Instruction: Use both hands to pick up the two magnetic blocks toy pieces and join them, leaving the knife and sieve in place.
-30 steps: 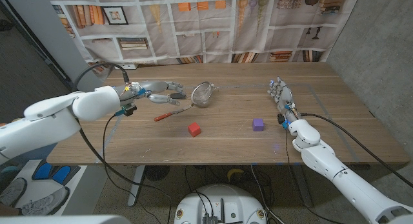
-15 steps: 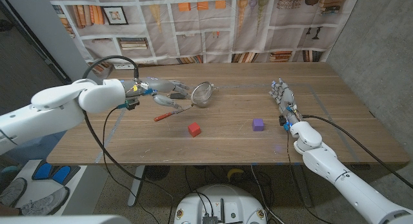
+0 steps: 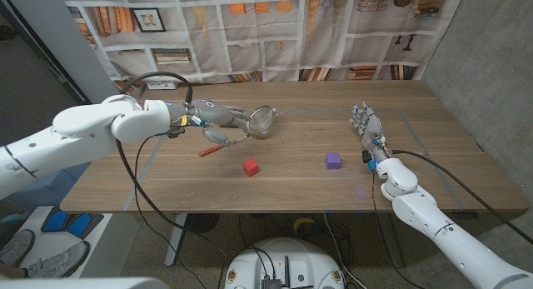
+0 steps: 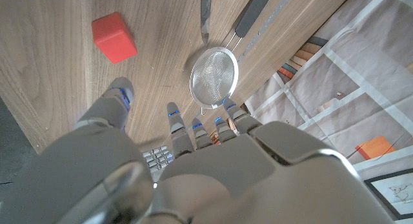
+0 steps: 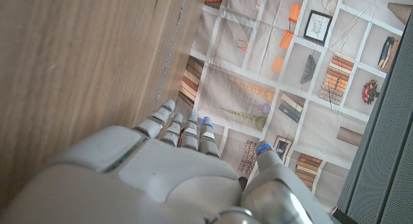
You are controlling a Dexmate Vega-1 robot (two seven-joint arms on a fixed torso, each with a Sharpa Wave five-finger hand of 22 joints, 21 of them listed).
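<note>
A red block (image 3: 251, 166) lies near the middle of the table, and a purple block (image 3: 333, 161) lies to its right, a gap between them. My left hand (image 3: 220, 116) hovers behind the red block with fingers stretched out toward the sieve (image 3: 261, 121), holding nothing. The left wrist view has that hand (image 4: 187, 166) lower in the picture than the red block (image 4: 114, 37) and the sieve (image 4: 214, 77). My right hand (image 3: 366, 126) stands on edge beyond and to the right of the purple block, fingers straight and empty. The right wrist view looks along this hand (image 5: 174, 166).
A red-handled knife (image 3: 213, 147) lies just in front of my left hand, left of the red block, with its blade (image 4: 205, 17) beside the sieve's dark handle (image 4: 251, 11). The wooden table (image 3: 291, 193) has bare board along its front edge.
My left hand has moved slightly right and down, still beside the sieve. The right hand and both blocks have stayed put.
</note>
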